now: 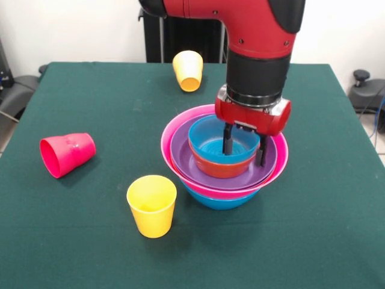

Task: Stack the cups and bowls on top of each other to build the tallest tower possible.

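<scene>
The tower (224, 180) stands mid-table: a blue bowl at the bottom, then a wide pink bowl (180, 129), a purple bowl (183, 150), an orange bowl (216, 168) and a smaller blue bowl (207, 135) on top. My gripper (245, 147) hangs over the tower's right side, open. One finger reaches inside the top blue bowl and the other stands outside its right wall, over the purple bowl. A yellow cup (151, 206) stands upright in front of the tower on the left. A red-pink cup (66, 154) lies on its side at the left. Another yellow cup (187, 70) lies tipped at the far edge.
The green cloth-covered table (313, 229) carries everything. Black equipment (367, 90) sits off the table's right edge, and dark objects (15, 90) off the left edge.
</scene>
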Available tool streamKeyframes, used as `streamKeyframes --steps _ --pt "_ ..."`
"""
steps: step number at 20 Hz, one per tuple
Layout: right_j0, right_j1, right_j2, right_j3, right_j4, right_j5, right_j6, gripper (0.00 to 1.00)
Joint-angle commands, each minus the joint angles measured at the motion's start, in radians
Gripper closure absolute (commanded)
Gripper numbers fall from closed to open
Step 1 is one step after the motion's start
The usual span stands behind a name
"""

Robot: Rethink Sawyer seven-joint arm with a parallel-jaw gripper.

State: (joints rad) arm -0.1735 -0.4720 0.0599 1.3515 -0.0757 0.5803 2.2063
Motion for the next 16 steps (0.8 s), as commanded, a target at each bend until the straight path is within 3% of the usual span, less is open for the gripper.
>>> streamKeyframes --steps 1,12,16 --pt "0.005 -0.072 0.062 0.030 0.026 0.127 0.017 0.00" --pt "0.007 -0.155 0.049 0.036 0.028 0.238 0.001 0.00" --pt "-0.026 -0.197 0.062 0.050 0.024 0.291 -0.053 0.00"
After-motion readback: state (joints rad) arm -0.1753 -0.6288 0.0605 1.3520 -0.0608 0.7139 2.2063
